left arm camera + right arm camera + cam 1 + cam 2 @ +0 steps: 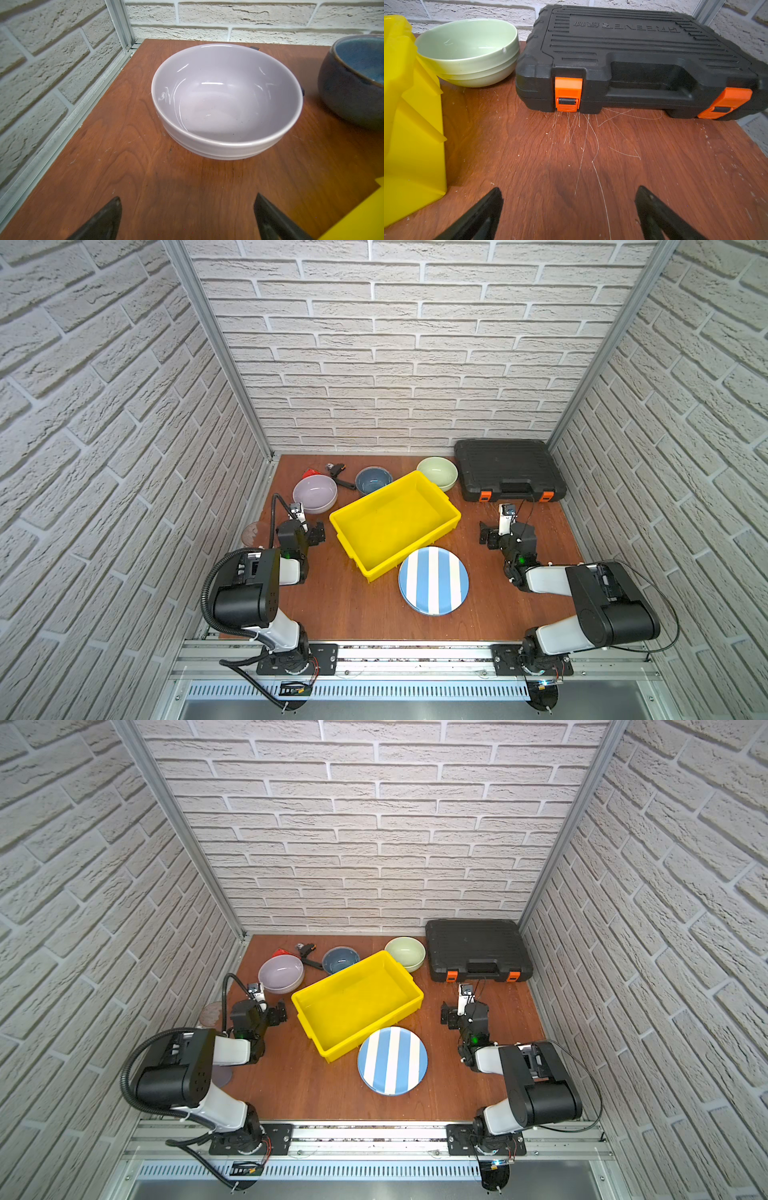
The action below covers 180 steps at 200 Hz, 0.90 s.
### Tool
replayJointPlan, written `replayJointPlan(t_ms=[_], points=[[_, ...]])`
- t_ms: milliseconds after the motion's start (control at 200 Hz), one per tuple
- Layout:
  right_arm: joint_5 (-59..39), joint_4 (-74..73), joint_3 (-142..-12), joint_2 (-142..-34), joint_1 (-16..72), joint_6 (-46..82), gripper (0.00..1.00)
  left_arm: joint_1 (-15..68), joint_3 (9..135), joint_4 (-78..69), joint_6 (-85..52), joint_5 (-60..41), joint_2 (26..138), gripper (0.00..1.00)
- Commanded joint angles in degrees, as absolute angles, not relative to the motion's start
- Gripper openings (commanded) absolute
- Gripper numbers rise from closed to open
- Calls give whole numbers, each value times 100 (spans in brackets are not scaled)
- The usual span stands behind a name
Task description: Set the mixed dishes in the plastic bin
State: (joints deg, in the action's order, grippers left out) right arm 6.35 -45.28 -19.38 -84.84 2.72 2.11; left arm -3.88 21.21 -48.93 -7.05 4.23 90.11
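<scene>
The yellow plastic bin (pixel 390 526) (pixel 353 1006) stands empty mid-table, turned at an angle. A blue-white striped plate (pixel 433 580) (pixel 392 1060) lies just in front of it. Behind the bin sit a lilac bowl (pixel 314 493) (pixel 226 101), a dark-blue bowl (pixel 373 480) (pixel 357 79) and a pale-green bowl (pixel 437 473) (pixel 467 54). A tinted tumbler (pixel 254 533) stands by the left wall. My left gripper (pixel 318 531) (pixel 187 197) is open and empty, just short of the lilac bowl. My right gripper (pixel 486 535) (pixel 569 189) is open and empty over bare wood right of the bin.
A black case with orange latches (pixel 509 468) (pixel 633 58) fills the back right corner. A red-and-black wrench (pixel 332 472) lies behind the lilac bowl. Brick walls close in on three sides.
</scene>
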Motion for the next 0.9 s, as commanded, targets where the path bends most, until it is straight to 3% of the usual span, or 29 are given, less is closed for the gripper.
replayJointPlan(t_ms=[0, 895], points=[[652, -4755, -2004, -8356, 263, 229, 100, -433, 2216, -5247, -636, 352, 9001, 98], [601, -4777, -1990, -8302, 260, 184, 100, -445, 2176, -5308, -689, 470, 8951, 98]])
